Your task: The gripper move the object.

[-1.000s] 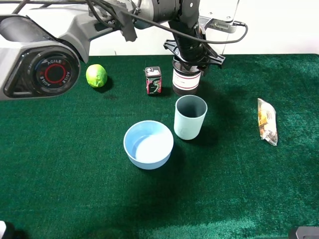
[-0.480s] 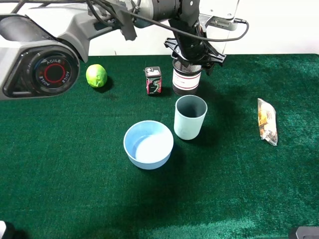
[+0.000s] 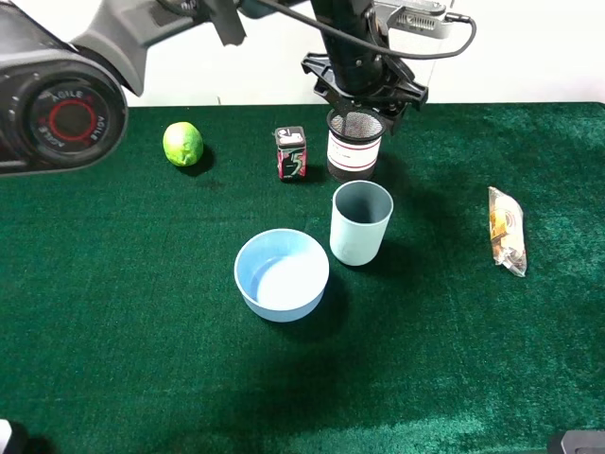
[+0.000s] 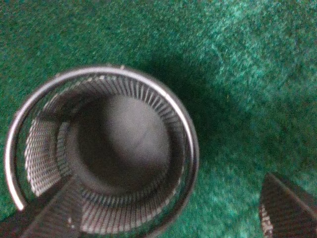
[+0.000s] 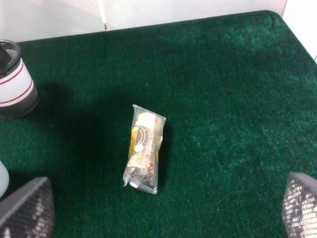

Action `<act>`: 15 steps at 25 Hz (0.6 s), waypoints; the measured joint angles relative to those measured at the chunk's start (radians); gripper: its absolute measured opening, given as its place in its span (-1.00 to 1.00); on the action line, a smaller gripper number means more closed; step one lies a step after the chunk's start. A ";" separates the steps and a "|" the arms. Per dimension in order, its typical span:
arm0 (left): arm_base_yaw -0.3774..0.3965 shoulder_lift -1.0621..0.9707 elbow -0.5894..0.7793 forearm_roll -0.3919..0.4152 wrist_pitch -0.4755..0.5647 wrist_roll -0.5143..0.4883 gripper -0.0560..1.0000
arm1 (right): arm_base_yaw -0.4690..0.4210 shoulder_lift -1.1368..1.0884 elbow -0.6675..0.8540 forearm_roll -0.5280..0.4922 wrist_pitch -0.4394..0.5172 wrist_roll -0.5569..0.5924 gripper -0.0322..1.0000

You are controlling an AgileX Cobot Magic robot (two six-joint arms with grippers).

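Note:
The black wire-mesh pen cup (image 3: 354, 151) with a white, red-edged label stands upright on the green cloth at the back middle. My left gripper (image 3: 364, 95) hangs just above its rim, open and empty. In the left wrist view I look straight down into the pen cup (image 4: 99, 153); one finger (image 4: 49, 213) overlaps its rim and the other (image 4: 285, 208) is off to the side over the cloth. The cup's side also shows in the right wrist view (image 5: 15, 82). My right gripper (image 5: 163, 206) is open and empty, far from the cup.
A grey-blue cup (image 3: 360, 222) stands just in front of the pen cup, with a light blue bowl (image 3: 281, 274) beside it. A small dark red-marked box (image 3: 290, 152) sits left of the pen cup, a lime (image 3: 182, 144) further left. A snack packet (image 3: 506, 230) lies at the right.
My left gripper has risen from around the pen cup's top to just above its rim. The pen cup has stayed in place.

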 joint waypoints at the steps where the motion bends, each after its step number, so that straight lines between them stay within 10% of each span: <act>1: 0.002 -0.007 -0.001 0.000 0.019 0.001 0.54 | 0.000 0.000 0.000 0.000 0.000 0.000 0.40; 15: 0.028 -0.143 -0.023 0.015 0.209 0.068 0.85 | 0.000 0.000 0.000 0.000 0.000 0.000 0.40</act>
